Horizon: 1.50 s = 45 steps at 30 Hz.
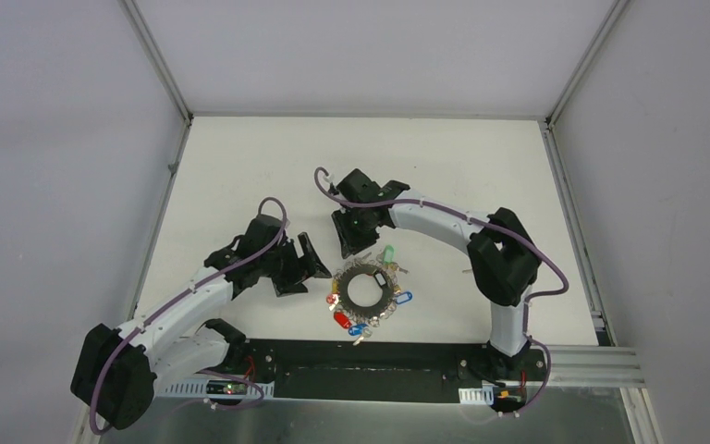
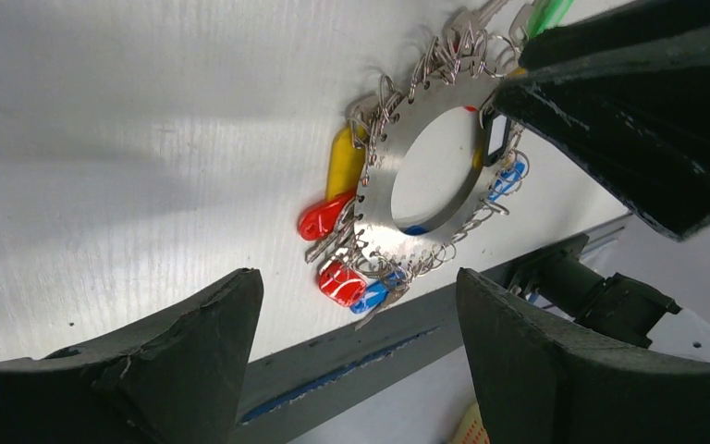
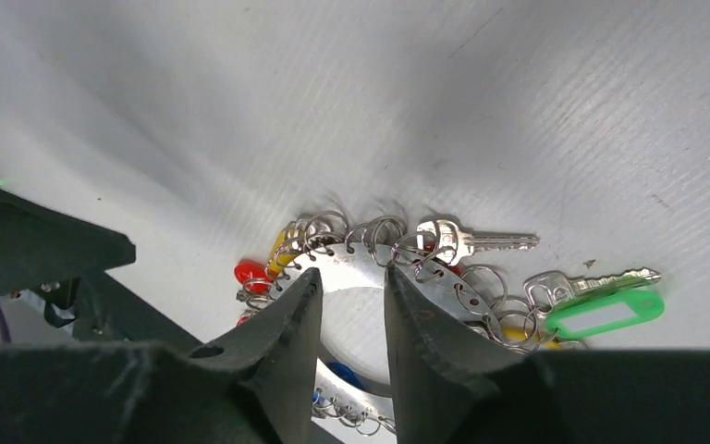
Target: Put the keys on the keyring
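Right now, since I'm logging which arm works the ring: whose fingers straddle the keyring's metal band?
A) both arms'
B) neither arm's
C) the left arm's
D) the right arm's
B: the right arm's fingers are still above the table, not astride the keyring band, while the left arm's fingers stand wide open, off the ring.

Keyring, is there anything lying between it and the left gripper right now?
Nothing visible does. Only bare table lies between the open left gripper and the near edge of the keyring with its tags. The right gripper is over the ring's far side, out of that path.
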Motion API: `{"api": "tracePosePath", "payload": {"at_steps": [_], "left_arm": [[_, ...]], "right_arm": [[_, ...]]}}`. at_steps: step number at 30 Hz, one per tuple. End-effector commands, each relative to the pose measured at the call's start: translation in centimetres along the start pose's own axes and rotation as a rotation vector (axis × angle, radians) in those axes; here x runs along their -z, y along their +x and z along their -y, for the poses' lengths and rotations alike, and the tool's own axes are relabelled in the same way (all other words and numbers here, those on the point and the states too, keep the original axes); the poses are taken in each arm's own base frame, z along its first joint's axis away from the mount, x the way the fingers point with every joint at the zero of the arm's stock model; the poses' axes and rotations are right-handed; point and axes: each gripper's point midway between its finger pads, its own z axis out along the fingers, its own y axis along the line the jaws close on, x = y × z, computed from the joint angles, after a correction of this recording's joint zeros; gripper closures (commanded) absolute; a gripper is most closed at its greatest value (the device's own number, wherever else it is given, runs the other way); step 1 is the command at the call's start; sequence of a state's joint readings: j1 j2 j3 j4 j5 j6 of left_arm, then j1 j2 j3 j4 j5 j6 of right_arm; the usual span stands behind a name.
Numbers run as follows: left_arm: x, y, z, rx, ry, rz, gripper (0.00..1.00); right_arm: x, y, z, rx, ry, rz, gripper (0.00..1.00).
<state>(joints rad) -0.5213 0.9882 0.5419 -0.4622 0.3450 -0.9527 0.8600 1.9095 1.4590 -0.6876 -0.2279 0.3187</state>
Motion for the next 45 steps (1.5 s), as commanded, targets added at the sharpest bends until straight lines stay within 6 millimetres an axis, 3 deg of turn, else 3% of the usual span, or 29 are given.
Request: {"api": "tracePosePath", "payload": {"at_steps": [1,10,22,30,36,40,45], "left_arm": [[0.7,0.1,0.6,0.025,0.064,0.016,0.21],[0.9,0.6,0.1,0.029,0.057,0.009,0.22],[0.5,0.7,-0.3,0.017,0.034,-0.011,0.22],[0.4,0.9,-0.6,0.017,0.024,-0.018,0.22],[0.4,0.8,-0.5,0.014,0.024,-0.017,0.22],[0.5,0.7,-0.5,0.012,0.021,-0.013,0.22],[0.6,0.4,-0.2,-0.001,0.024,-0.005,0.22]], "right_arm": [[0.0,-0.3,1.1,0.053,0.15,-0.016,0.67],[0.2,0.2,3.6,0.039,0.315,-0.009,0.58],[-1.6,1.3,3.2,0.027,0.264,-0.056,0.61],[-2.4,1.9,3.5,0.026,0.265,-0.078,0.69],[-2.0,1.7,3.4,0.035,0.262,-0.07,0.88],[-1.0,1.5,3.2,0.064,0.261,-0.063,1.0],[1.2,0.9,2.8,0.109,0.255,-0.021,1.0]]}}
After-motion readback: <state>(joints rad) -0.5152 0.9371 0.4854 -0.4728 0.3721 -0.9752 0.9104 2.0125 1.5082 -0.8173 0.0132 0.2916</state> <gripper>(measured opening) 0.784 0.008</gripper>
